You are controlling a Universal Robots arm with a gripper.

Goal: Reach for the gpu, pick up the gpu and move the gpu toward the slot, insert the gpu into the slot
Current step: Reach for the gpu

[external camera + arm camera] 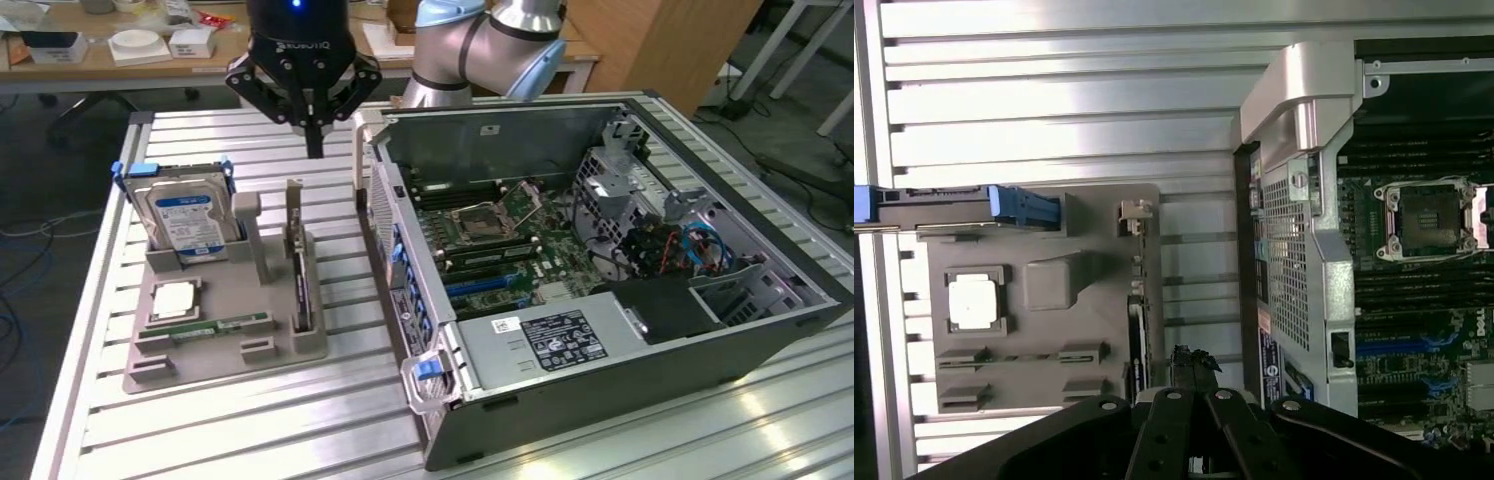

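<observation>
A slatted metal table (267, 420) carries an open computer case (601, 330), whose green motherboard (514, 235) shows the slot (483, 287) near its lower edge. Just beside the case, on the exterior view's left, a grey holder (220, 350) has the gpu (303, 285) standing on edge next to a hard drive (187, 220). The gripper (316, 148), clenched on nothing, hovers over the table above the gpu's far end without touching it.

Slatted metal table (267, 430). Bears grey parts tray (251, 292) toward exterior view's left, open computer case (627, 395) just beside on exterior view's right, narrow gap between.
</observation>
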